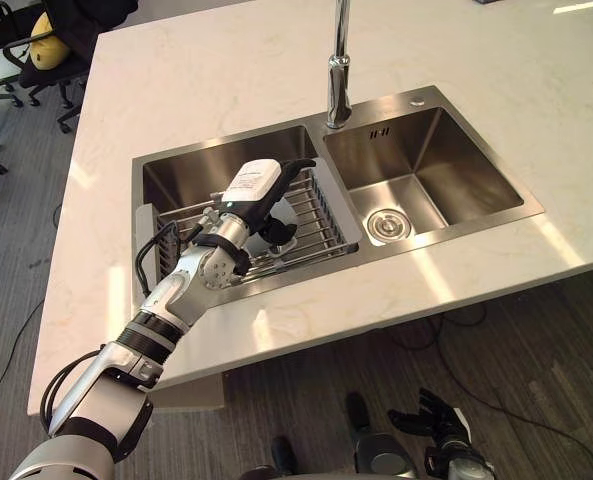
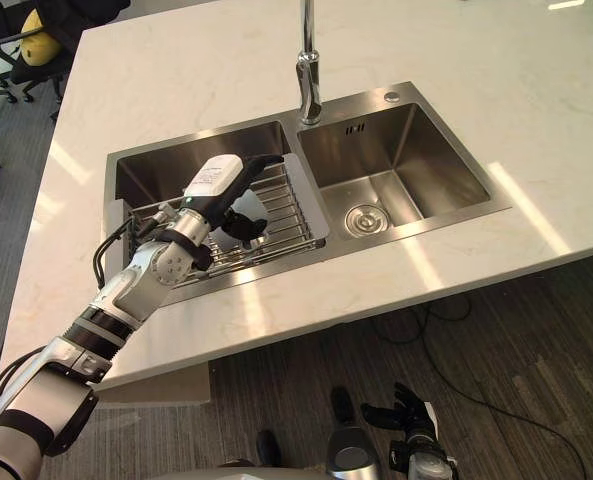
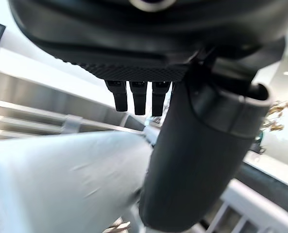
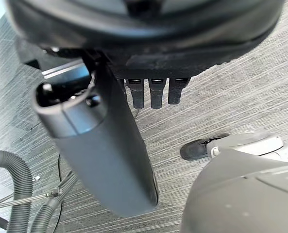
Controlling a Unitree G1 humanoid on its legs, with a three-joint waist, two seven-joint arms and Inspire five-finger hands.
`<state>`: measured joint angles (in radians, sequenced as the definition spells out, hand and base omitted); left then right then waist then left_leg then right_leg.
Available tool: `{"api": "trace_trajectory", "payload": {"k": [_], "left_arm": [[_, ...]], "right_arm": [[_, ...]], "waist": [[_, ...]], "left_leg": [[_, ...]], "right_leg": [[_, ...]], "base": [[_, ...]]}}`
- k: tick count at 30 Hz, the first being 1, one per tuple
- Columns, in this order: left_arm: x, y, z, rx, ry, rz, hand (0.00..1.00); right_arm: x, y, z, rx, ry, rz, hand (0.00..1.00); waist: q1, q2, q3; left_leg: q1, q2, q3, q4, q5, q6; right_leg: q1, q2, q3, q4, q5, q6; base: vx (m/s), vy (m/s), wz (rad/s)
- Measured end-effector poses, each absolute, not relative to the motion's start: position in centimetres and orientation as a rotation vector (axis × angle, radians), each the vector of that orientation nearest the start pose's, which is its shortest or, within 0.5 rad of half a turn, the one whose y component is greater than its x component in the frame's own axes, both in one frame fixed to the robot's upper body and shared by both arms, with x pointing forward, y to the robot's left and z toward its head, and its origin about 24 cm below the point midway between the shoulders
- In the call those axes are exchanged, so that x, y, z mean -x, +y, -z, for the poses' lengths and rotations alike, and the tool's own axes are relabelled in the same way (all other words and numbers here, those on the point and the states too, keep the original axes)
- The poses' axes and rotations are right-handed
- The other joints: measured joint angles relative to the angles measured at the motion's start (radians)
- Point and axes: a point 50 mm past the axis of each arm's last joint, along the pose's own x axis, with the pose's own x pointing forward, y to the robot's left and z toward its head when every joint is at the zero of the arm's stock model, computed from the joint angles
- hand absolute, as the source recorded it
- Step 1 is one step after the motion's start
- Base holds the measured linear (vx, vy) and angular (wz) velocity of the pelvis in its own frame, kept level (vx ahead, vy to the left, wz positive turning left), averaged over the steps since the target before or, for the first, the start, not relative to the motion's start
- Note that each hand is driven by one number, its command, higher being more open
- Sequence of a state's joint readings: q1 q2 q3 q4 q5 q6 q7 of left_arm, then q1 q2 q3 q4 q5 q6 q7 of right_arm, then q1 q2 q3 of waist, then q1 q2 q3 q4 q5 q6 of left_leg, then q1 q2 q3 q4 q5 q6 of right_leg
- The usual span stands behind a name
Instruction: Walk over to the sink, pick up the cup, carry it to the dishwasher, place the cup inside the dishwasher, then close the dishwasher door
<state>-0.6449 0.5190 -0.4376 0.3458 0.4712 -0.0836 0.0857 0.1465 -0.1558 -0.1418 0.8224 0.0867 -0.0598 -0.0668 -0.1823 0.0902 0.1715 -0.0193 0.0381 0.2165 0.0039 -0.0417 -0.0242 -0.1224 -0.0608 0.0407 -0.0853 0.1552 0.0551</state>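
One sink (image 1: 456, 232) with two basins (image 1: 446, 160) sits in one pale surface (image 1: 226, 70), with one tap (image 1: 337, 80), one drain (image 1: 386, 224) and one wire rack (image 1: 321, 215). There is one pale cup (image 3: 61, 179), and two dark hands, the left hand (image 1: 261, 200) and the right hand (image 1: 431, 415).

Cream stone countertop (image 1: 226, 70), faintly veined; brushed silver steel double sink (image 1: 466, 165); silver wire rack (image 1: 321, 215); grey floor (image 1: 536, 340), finely striped.

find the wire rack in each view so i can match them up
left eye view: wire rack in the sink's left basin, under the left hand
right eye view: wire rack, same spot
left wrist view: pale bars past the thumb
right wrist view: faces the floor instead
shared landmark: the left hand
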Motion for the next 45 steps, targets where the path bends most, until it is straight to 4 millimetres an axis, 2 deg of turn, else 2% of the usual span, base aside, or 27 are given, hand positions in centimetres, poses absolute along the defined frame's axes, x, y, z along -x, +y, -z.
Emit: {"api": "trace_trajectory", "payload": {"k": [4,10,17,22,31,45], "left_arm": [[-35.3,15.1,-13.0,-1.139,-0.326,0.21,0.9],[-35.5,16.0,-13.6,-1.118,-0.324,0.162,0.9],[-35.0,17.0,-12.3,-1.062,-0.273,0.121,0.9],[-34.1,18.0,-11.7,-0.995,-0.255,0.048,0.9],[-32.3,18.4,-10.5,-0.872,-0.242,-0.026,0.9],[-31.3,18.5,-10.1,-0.761,-0.247,-0.105,0.9]], "right_arm": [[-11.5,-23.7,13.4,0.042,0.884,0.333,0.9],[-11.6,-23.6,13.3,0.039,0.882,0.331,0.9],[-11.5,-23.6,13.4,0.038,0.886,0.331,0.9],[-11.3,-23.3,13.5,0.029,0.892,0.33,0.9],[-11.2,-22.8,13.7,0.014,0.899,0.327,0.9],[-11.1,-22.6,13.8,0.015,0.907,0.325,0.9]], "waist": [[0.001,0.001,0.006],[0.001,0.001,0.011],[0.002,0.001,0.012],[0.015,-0.004,0.015],[0.039,-0.016,0.022],[0.058,-0.03,0.018]], "left_leg": [[0.002,0.01,0.013,-0.002,-0.003,-0.005],[0.004,0.014,0.013,-0.003,-0.004,-0.006],[0.007,0.015,0.0,-0.002,-0.003,-0.005],[0.01,0.016,-0.017,-0.003,-0.001,-0.005],[0.017,0.013,-0.036,-0.005,0.0,-0.003],[0.017,0.014,-0.038,-0.009,0.002,-0.001]], "right_leg": [[-0.004,0.006,0.011,0.0,0.001,-0.001],[-0.004,0.011,0.009,0.0,0.001,-0.001],[0.007,0.008,-0.004,0.0,0.0,-0.001],[0.017,0.008,-0.021,0.0,-0.004,-0.003],[0.035,0.004,-0.046,0.0,-0.007,-0.001],[0.035,0.005,-0.048,-0.001,-0.008,-0.003]], "base": [[-0.02,-0.017,-0.09],[0.0,-0.004,-0.01],[-0.01,-0.003,0.05],[-0.01,-0.006,0.09],[0.0,-0.001,0.06],[-0.01,-0.001,0.0]]}}
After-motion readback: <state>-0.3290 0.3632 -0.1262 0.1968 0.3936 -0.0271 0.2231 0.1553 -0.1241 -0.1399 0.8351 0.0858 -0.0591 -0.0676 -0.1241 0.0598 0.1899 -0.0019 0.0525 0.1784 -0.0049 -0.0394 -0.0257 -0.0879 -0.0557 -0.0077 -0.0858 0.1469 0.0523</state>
